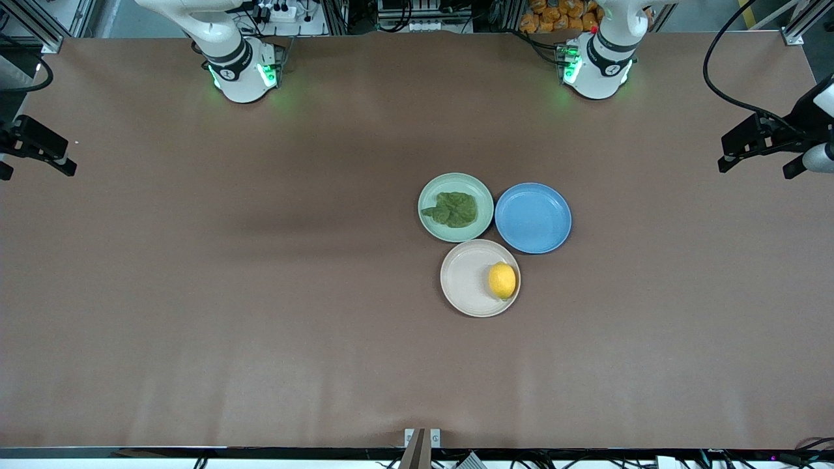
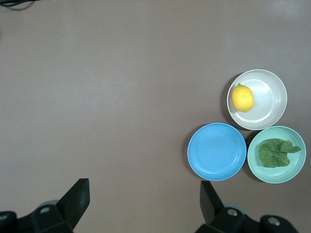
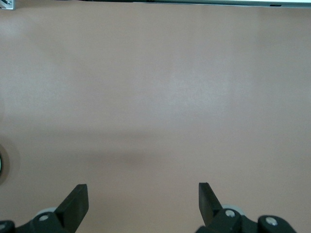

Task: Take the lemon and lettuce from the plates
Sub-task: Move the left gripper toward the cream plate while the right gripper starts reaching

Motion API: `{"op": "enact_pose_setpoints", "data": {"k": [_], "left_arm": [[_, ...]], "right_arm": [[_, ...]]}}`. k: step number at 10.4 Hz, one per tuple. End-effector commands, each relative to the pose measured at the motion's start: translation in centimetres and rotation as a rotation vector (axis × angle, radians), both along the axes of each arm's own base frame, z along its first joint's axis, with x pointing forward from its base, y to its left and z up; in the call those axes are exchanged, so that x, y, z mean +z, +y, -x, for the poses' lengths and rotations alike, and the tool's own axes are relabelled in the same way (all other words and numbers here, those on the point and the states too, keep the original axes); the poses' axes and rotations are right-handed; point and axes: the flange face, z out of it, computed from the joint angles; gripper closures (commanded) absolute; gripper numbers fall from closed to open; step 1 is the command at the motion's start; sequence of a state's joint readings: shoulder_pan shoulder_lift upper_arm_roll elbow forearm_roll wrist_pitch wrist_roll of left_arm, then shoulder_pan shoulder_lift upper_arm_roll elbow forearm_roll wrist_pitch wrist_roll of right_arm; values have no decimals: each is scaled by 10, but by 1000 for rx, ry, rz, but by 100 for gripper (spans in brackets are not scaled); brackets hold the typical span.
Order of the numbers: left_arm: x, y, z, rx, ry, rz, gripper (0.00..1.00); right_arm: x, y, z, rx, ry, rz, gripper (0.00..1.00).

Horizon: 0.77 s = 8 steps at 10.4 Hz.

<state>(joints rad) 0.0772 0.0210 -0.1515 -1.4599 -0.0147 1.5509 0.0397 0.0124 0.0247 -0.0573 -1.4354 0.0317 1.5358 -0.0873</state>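
Resting on plates, lemon (image 1: 502,281), lettuce (image 1: 453,209), claws cropped

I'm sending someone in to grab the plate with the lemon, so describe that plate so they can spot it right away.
On the brown table three round plates sit clustered together. The beige-cream plate is the one of the three nearest the front camera, below the mint green plate holding the lettuce and the empty blue plate. It alone is cream and carries the yellow lemon.
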Motion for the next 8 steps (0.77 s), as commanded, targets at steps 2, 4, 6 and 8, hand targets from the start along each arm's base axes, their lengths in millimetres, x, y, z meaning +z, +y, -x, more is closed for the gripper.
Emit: {"op": "enact_pose_setpoints", "data": {"k": [2,4,6,8], "left_arm": [[8,-1,9,-11,12,-14,0],[6,-3,4,-12,12,-18,0],[-13,-14,-5,14,48,-7,0],[-50,-42,-21,28,115,2,0]], "right_arm": [[-8,1,-3,9,11,7,0],[-11,0,-4,7,10,6,0],[-17,0,-3,9,25,5,0],[-15,6,1,12,28,2,0]]}}
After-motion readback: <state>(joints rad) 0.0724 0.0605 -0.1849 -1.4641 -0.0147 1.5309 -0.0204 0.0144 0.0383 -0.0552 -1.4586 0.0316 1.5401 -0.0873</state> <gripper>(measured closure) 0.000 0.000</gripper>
